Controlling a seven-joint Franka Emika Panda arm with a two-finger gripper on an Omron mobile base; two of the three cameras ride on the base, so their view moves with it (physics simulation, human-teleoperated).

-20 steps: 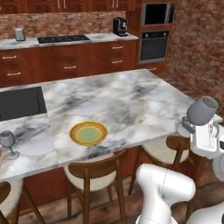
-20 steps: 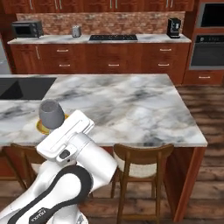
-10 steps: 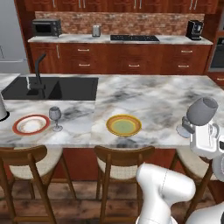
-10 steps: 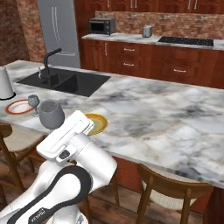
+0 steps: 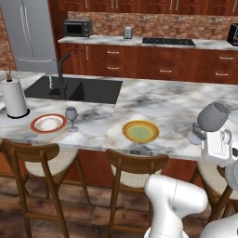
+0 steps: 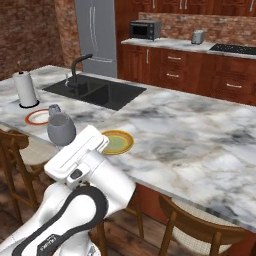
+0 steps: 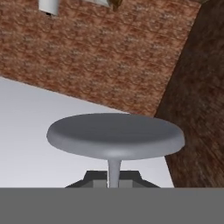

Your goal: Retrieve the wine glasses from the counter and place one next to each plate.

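Note:
My gripper (image 7: 113,177) is shut on the thin stem of a grey wine glass (image 5: 213,116), held up in front of the marble island's near edge. The same glass (image 6: 61,129) rises from my hand, and its round grey underside (image 7: 116,135) spreads above the fingertips. The yellow plate (image 5: 141,131) (image 6: 117,141) lies on the island, apart from the held glass. A second wine glass (image 5: 71,116) (image 6: 54,109) stands upright just right of the orange-red plate (image 5: 48,123) (image 6: 37,117). The counter (image 5: 153,42) (image 6: 200,45) runs along the back wall.
A paper towel roll (image 5: 14,97) (image 6: 26,89) stands left of the red plate. A black sink (image 5: 74,89) (image 6: 97,92) with a faucet is set in the island. Wooden chairs (image 5: 135,167) line the island's near side. A microwave (image 5: 77,28) and a fridge (image 5: 32,32) stand behind.
The whole picture has shifted, so the camera has moved along the island; sink, red plate and paper towel have come into view. The glass stays in my shut gripper.

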